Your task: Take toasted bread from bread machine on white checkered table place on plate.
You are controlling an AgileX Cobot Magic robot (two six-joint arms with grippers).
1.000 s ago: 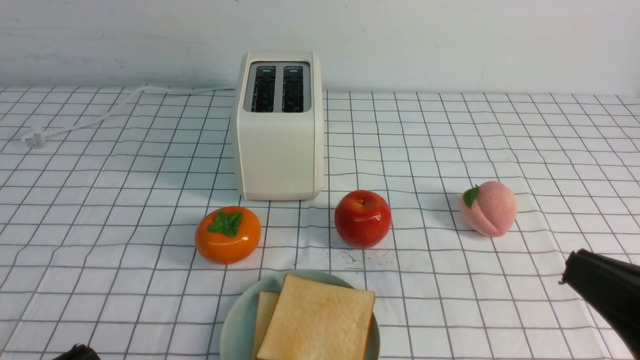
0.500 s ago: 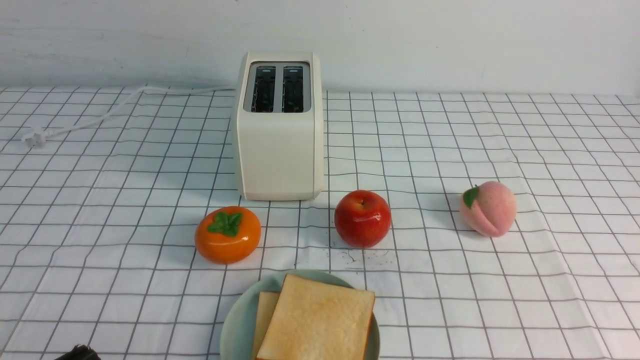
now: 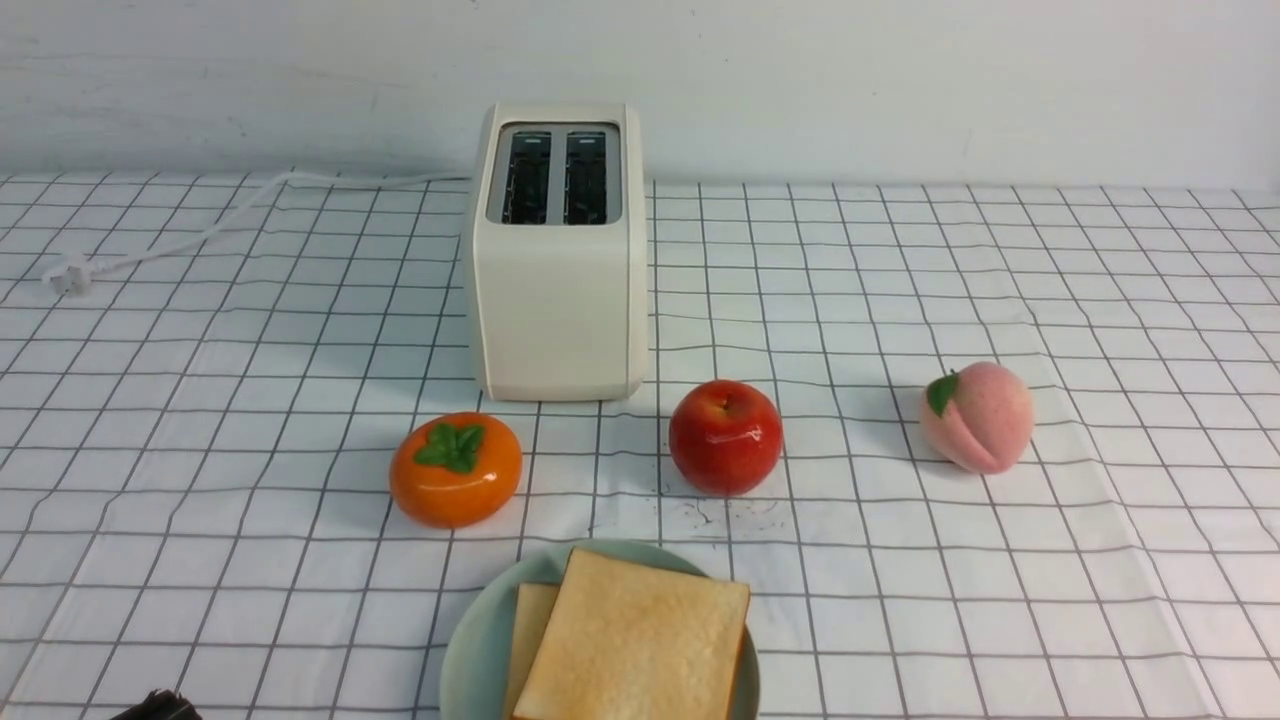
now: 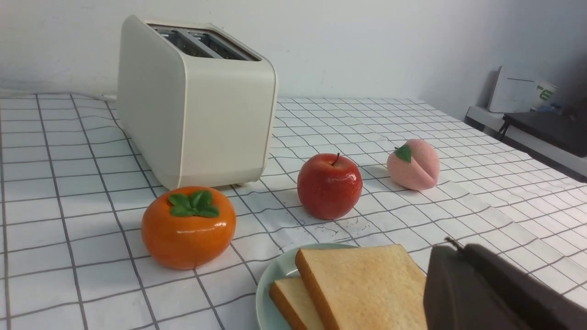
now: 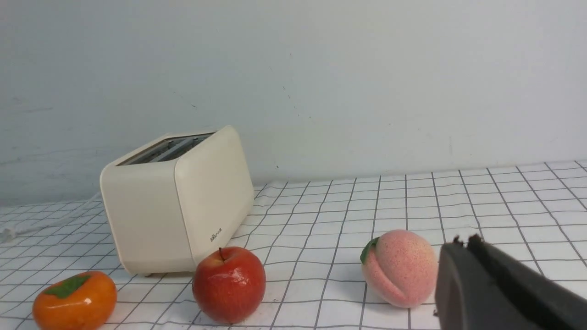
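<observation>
Front view: both toast slices [image 3: 640,640] stacked on plate [image 3: 475,640], toaster [image 3: 558,280] slots vacant.
Plate at near table [image 3: 1000,600] edge, toaster behind persimmon [image 3: 455,468] and apple [image 3: 725,436], peach [image 3: 976,416] rightward. Left jaws [image 4: 458,256] and right jaws [image 5: 463,247] pressed together, gripping nothing.

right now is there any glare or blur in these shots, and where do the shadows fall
Front view: even, soft light; small glare spots on the apple and persimmon; a faint shadow beside the toaster.
Left wrist view: bright highlights on the apple; the left gripper is a dark, soft-edged mass at the frame edge, background shelf blurred.
Right wrist view: the right gripper looms dark; the peach shows no glare.
</observation>
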